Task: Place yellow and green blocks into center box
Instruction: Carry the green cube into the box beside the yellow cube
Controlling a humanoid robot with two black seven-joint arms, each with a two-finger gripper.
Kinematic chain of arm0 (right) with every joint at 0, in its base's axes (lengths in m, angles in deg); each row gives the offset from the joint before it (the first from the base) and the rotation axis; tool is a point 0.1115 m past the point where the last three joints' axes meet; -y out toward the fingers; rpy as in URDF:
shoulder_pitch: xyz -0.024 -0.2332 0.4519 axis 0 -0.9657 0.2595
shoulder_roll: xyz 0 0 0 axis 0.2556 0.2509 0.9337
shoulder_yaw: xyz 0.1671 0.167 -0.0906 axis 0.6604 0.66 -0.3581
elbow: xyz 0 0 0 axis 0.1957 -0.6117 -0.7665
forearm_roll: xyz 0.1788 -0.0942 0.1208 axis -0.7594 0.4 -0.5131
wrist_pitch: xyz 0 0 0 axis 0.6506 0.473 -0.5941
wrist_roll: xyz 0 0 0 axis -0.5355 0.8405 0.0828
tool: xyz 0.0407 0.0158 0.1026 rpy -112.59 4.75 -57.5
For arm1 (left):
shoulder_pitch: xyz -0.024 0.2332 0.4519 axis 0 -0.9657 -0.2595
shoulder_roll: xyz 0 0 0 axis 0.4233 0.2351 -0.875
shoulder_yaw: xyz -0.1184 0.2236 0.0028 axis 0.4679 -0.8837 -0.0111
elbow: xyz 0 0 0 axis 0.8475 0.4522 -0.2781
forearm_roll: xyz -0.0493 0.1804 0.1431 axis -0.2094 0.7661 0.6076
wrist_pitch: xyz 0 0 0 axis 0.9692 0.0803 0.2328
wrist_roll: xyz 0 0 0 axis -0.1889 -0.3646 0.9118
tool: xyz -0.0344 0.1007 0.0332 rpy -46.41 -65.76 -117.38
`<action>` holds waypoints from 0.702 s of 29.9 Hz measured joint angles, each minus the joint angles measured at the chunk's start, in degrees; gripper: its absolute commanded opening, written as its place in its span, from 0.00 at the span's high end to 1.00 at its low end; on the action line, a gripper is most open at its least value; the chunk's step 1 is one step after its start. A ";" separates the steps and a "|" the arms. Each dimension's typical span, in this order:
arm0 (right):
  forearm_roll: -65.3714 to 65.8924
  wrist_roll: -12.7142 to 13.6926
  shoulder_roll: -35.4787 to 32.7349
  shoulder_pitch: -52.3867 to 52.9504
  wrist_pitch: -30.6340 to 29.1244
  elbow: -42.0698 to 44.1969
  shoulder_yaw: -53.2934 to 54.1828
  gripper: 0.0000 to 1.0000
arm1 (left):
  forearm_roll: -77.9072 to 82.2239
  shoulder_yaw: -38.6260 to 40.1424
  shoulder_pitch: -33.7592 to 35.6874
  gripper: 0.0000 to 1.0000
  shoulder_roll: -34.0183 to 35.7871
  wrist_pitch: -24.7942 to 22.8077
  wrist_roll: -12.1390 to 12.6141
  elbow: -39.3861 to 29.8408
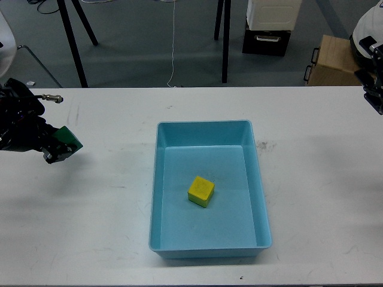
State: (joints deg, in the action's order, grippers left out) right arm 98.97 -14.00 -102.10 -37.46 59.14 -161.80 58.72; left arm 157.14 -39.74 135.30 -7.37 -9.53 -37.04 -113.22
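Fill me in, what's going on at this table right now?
A humanoid is sorting two blocks into the light blue tray at the table's center. The yellow block already lies on the tray floor. The left end effector is out at the left side of the table, clear of the tray, closed on the green block. The right end effector sits at the far right edge of the view, holding nothing visible; its finger state can't be made out.
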 measured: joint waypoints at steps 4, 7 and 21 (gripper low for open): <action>-0.01 0.00 0.14 -1.41 0.00 2.72 -0.01 0.03 | -0.31 -0.01 6.03 0.79 -0.81 -0.15 0.00 -8.21; -0.02 0.00 0.44 -2.40 0.00 4.18 -0.06 0.03 | -0.24 0.00 8.47 0.79 -4.61 -0.16 -0.01 -11.61; -0.01 0.00 1.74 -3.89 -0.07 6.71 -0.38 0.03 | 5.37 -7.63 7.76 0.77 -26.65 -0.16 -0.01 -6.35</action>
State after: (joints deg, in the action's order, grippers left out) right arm 98.96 -14.00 -100.36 -41.35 59.06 -155.09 58.33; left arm 162.50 -47.37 143.07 -34.02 -9.69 -37.05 -119.57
